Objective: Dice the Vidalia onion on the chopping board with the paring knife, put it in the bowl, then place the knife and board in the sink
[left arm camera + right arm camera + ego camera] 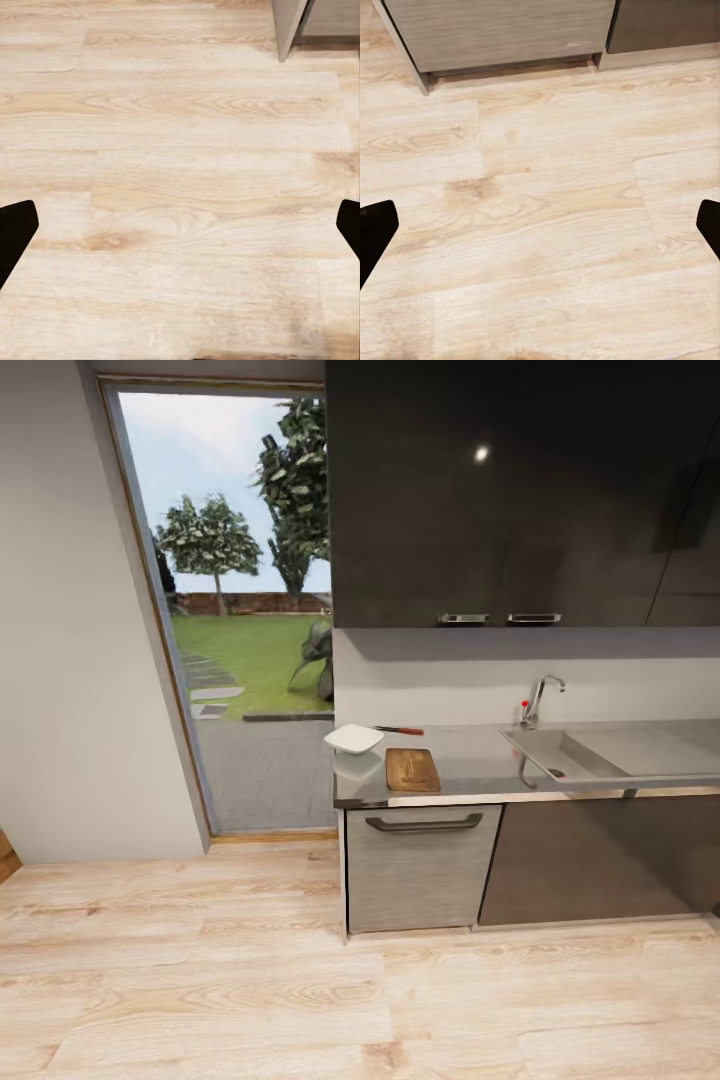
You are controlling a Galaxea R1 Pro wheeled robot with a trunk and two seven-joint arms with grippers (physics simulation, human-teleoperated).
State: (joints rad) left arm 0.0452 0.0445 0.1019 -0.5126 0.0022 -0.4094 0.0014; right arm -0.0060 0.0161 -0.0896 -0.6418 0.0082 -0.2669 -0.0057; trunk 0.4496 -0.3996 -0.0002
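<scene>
- onion: not to be made out from here; the sink is seen at a shallow angle and its inside is mostly hidden, so whether the onion lies in it cannot be told.
- left gripper: fingers spread wide with nothing between them, pointing down at bare wooden floor, a cabinet corner just ahead of it.
- right gripper: likewise spread and holding nothing, over the same floor, with the drawer front ahead of it.
- beyond the grippers, up on the countertop: the chopping board lies flat near the front edge, above the drawer.
- the bowl sits just beside the board, at the counter's end by the doorway; it looks empty.
- the paring knife lies behind the board, near the wall, touching neither.
- farthest along, the sink with its tap.
- judgement: nothing of the task looks started; the robot stands well apart from the counter, so approach, fetching the onion, dicing, filling the bowl and putting knife and board in the sink all remain.
</scene>
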